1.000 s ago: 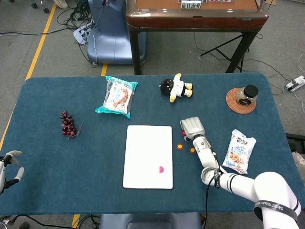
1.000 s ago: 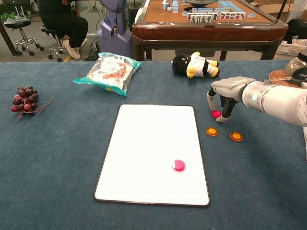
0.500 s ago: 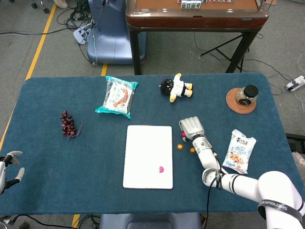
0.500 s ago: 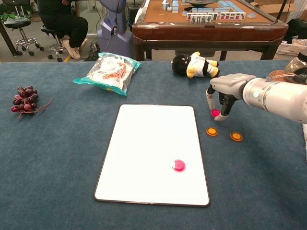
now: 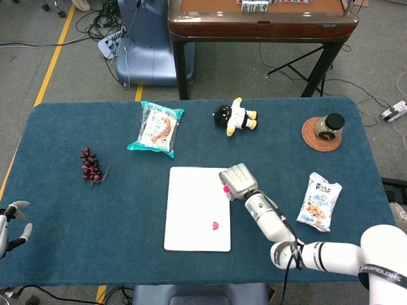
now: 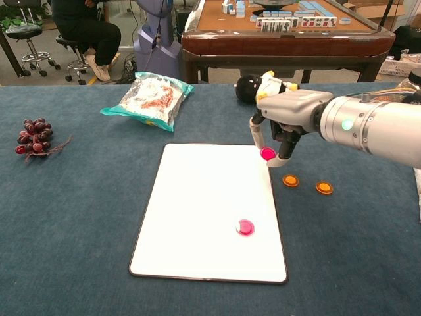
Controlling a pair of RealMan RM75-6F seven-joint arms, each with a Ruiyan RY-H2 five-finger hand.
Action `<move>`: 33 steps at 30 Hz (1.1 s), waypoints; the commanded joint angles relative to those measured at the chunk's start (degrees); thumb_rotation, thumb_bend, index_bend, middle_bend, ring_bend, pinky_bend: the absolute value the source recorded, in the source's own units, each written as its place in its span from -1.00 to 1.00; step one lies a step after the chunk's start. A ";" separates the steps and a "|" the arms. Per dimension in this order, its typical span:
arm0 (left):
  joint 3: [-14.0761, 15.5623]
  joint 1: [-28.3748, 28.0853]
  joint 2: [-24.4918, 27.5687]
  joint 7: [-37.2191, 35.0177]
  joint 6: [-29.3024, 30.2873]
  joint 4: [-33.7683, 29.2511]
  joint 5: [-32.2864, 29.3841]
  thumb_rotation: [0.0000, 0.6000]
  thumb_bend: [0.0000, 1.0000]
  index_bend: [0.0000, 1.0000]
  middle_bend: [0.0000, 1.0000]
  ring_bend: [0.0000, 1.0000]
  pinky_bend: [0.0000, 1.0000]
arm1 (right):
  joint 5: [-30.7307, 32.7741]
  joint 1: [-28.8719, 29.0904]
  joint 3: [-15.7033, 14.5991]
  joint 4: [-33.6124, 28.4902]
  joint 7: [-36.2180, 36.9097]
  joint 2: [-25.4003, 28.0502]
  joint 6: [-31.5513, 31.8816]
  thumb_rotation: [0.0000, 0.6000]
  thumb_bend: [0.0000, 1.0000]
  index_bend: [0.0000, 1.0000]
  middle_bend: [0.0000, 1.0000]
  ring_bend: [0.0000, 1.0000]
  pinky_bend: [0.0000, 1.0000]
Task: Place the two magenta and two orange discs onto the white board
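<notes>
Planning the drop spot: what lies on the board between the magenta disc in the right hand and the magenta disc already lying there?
Nothing: in the chest view, bare white board separates the held magenta disc from the placed magenta disc.

The bench [image 6: 79, 217] is covered in matt dark-teal cloth with a fine, felt-like nap. On it the board [image 6: 204, 217] looks smooth, white and softly matt, with a thin dark edge. The magenta disc [image 6: 245, 227] lying on the board is glossy plastic with a bright highlight; the orange discs [image 6: 290, 180] right of the board shine the same way. The right hand [image 6: 279, 118] has a smooth grey casing with a dull sheen, and its forearm is glossy white. Behind the board, the snack bag [image 6: 150, 97] is crinkled, shiny plastic film, the doll [image 6: 266, 89] soft plush, and the coaster [image 5: 320, 135] under the jar looks coarse and woven.
</notes>
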 commanded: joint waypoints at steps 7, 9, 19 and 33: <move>-0.15 0.09 0.00 0.05 0.39 0.06 0.02 1.00 -0.24 -0.20 0.02 -0.15 0.25 | -2.06 2.11 -2.28 -7.78 -5.61 -0.21 2.91 1.00 -0.58 0.07 1.00 1.00 1.00; -0.16 0.12 0.01 0.03 0.44 0.06 0.01 1.00 -0.24 -0.18 0.02 -0.15 0.25 | -2.00 2.54 -2.71 -8.24 -6.38 -0.87 2.98 1.00 -0.58 0.07 1.00 1.00 1.00; -0.37 0.22 0.09 0.00 0.52 0.17 -0.48 1.00 -0.24 -0.08 0.02 -0.15 0.25 | -2.34 4.12 -4.15 -8.00 -7.79 -4.63 2.45 1.00 -0.59 0.07 1.00 1.00 1.00; -0.55 0.40 0.43 -0.23 0.70 0.06 -0.77 1.00 -0.24 -0.02 0.02 -0.15 0.25 | -3.00 5.04 -4.99 -5.72 -6.30 -8.22 0.91 1.00 -0.59 0.07 1.00 1.00 1.00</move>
